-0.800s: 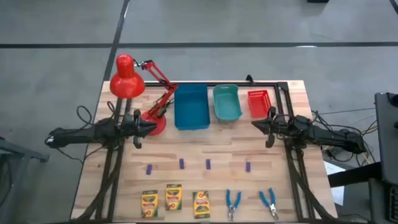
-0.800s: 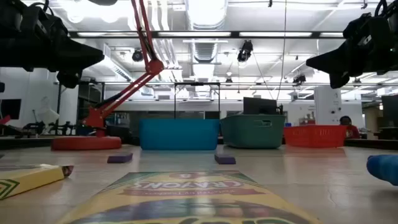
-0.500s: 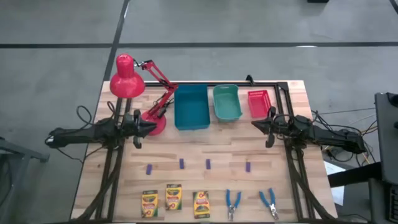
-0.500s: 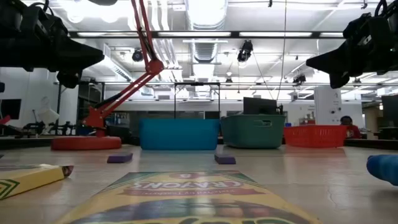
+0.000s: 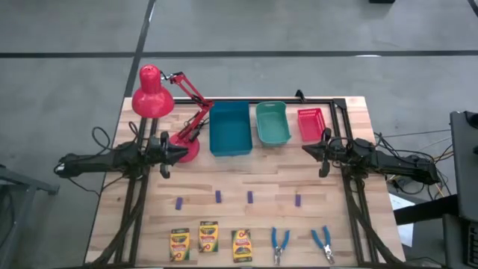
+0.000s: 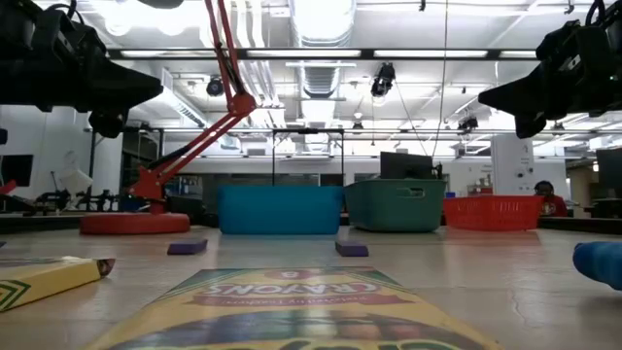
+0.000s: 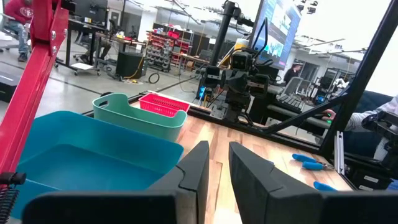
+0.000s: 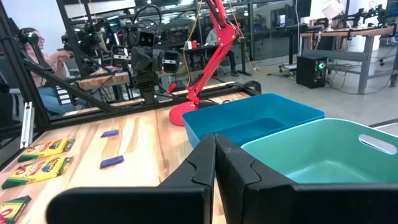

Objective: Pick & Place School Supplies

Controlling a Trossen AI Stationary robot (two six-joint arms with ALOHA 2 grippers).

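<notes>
Front edge of the table (image 5: 351,232): three crayon boxes (image 5: 208,236), two blue-handled tools (image 5: 280,244); four purple blocks (image 5: 217,196) in a row behind. Left gripper (image 5: 183,151) (fingers slightly parted) and right gripper (image 5: 308,149) (fingers together) hover empty at opposite side edges.
</notes>
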